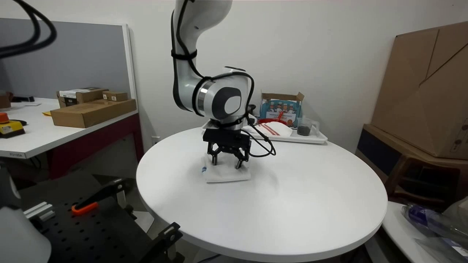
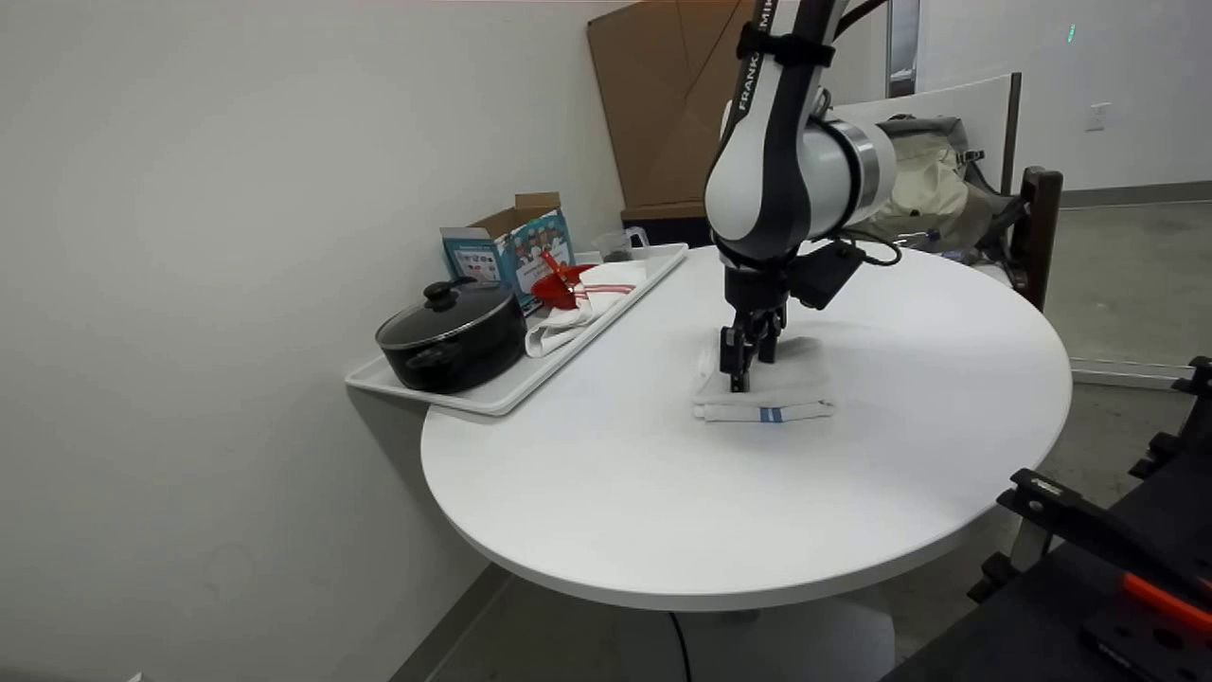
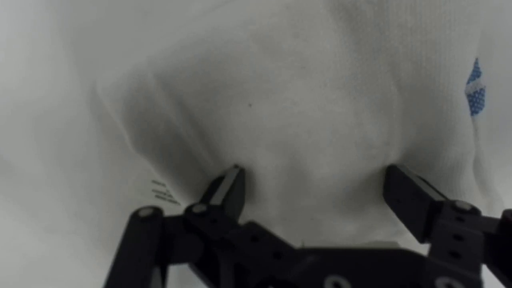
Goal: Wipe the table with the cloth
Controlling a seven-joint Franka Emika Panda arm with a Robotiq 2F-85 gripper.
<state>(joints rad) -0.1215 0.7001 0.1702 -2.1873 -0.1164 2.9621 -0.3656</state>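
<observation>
The white folded cloth (image 1: 227, 176) lies flat on the round white table (image 1: 299, 204), left of the tabletop's middle in an exterior view. A blue mark shows along its edge in all views. My gripper (image 3: 315, 168) points down over the cloth (image 3: 292, 108) with its jaws spread wide and no fold of fabric pinched between them. Both fingertips (image 3: 394, 176) reach down to the cloth's surface and appear to touch it. In an exterior view the gripper (image 2: 754, 372) stands over the middle of the cloth (image 2: 803, 374). The fabric beneath the gripper body is partly hidden.
A white tray (image 2: 507, 403) sits at the table's wall side. It carries a black lidded pot (image 2: 453, 343), an open blue box (image 1: 280, 109), a striped towel (image 1: 274, 128), a red utensil and a clear measuring cup (image 1: 305, 126). A large cardboard box (image 1: 427, 87) stands beyond the table.
</observation>
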